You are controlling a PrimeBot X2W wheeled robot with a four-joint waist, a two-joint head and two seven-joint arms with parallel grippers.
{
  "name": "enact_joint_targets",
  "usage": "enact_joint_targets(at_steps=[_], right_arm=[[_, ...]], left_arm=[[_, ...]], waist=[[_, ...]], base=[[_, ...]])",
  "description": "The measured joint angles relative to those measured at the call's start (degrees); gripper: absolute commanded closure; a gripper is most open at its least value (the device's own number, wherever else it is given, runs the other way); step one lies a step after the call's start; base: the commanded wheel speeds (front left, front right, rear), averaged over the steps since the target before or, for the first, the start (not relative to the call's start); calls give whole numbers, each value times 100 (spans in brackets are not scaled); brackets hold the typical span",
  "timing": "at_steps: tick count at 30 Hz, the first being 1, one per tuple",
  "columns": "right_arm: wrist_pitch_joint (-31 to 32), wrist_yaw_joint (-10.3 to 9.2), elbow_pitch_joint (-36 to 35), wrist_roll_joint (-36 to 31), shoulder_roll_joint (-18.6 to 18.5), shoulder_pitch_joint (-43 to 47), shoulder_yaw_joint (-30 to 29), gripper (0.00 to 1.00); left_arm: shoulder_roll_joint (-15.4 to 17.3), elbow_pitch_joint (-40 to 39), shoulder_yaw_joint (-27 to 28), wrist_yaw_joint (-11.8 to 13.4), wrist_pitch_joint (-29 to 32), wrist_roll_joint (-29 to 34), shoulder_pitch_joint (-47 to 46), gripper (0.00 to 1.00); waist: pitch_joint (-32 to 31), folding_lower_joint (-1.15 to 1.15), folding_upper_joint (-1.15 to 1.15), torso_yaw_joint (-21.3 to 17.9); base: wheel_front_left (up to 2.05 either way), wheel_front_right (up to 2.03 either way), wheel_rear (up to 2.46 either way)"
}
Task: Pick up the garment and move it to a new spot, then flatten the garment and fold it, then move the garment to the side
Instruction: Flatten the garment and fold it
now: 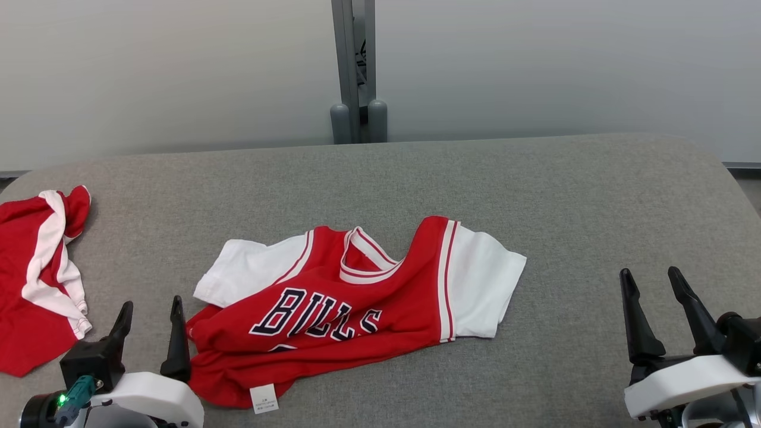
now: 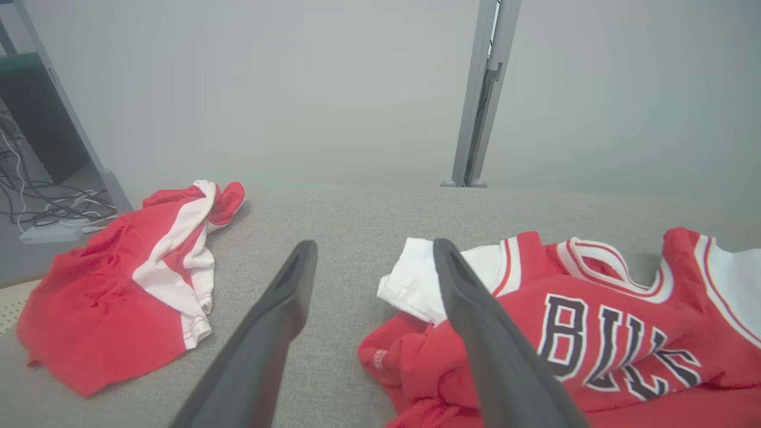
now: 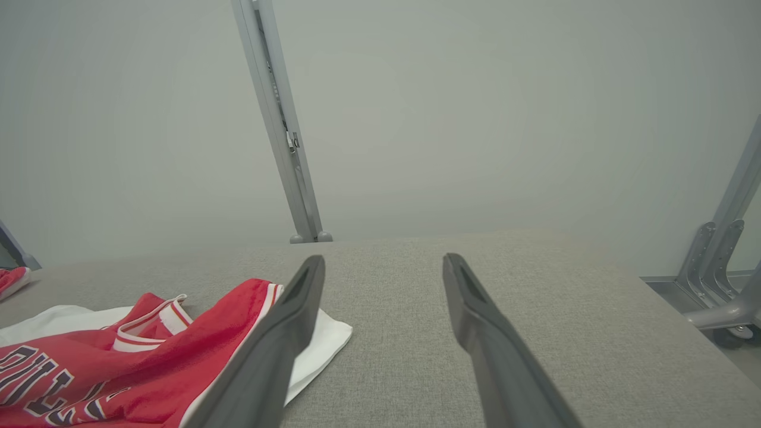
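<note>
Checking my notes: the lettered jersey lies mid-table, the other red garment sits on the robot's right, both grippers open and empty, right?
No: the head view shows the other red garment on the robot's left. The lettered jersey does lie mid-table, and left gripper and right gripper are open and empty.

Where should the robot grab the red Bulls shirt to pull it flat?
Probably by its white sleeves: the left end effector takes the left sleeve from the left, the right end effector the right sleeve from the right. They stick out flat at the edges of the jersey; the red bottom is crumpled.
</note>
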Motion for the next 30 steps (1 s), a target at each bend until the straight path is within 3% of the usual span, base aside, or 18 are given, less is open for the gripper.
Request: enact_joint_targets(at_steps=[16,30], right_arm=[[-23,0,111,-103,3,-5,227,0],[69,0,147,-241,0,87,207,0]], left_arm=[[380,-1338,-223,626,166,667,160,0],[472,-1413,-398,771,472,709,436,0]], waist=[[-287,0,0,-91],[-412,0,0,-50]], base=[[0,0,0],[0,0,0]])
